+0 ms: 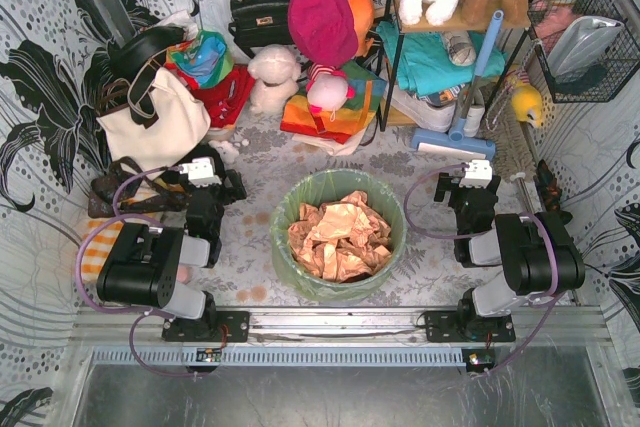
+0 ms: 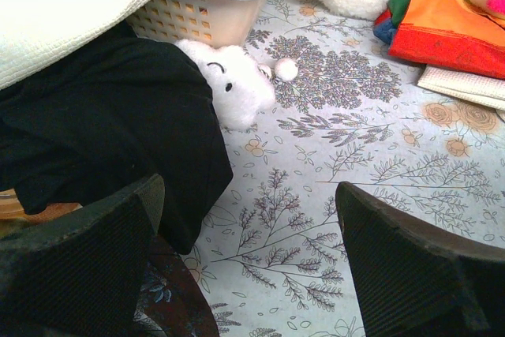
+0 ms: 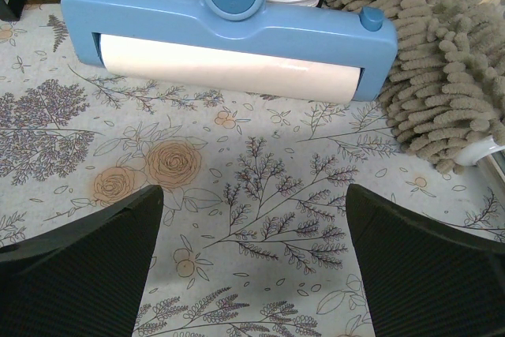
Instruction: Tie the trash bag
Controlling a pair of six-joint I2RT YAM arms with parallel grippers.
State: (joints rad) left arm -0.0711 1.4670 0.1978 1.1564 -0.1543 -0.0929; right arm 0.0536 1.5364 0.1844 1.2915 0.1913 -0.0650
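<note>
Both wide open, empty: left claw [image 2: 251, 195] and right claw [image 3: 254, 195] point away over the floral worktop [image 3: 260, 155]. Thin lime-green translucent plastic trash bag [image 1: 392, 209], crumpled brown paper [image 1: 340, 232] inside, sits between my arms, inboard of both claws and slightly nearer my base. Roughly equidistant, round mouth up.

The floral-print worktop [image 1: 250, 242] bears the trash bag [image 1: 330, 185] at its middle. Behind the bag lie a white plush toy [image 1: 272, 77] and folded cloths [image 1: 320, 115]. A cream handbag [image 1: 155, 119] lies behind-left of it, a blue roller [image 1: 455, 144] behind-right.

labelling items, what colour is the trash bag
The trash bag is translucent lime green, clearest in the top external view.
</note>
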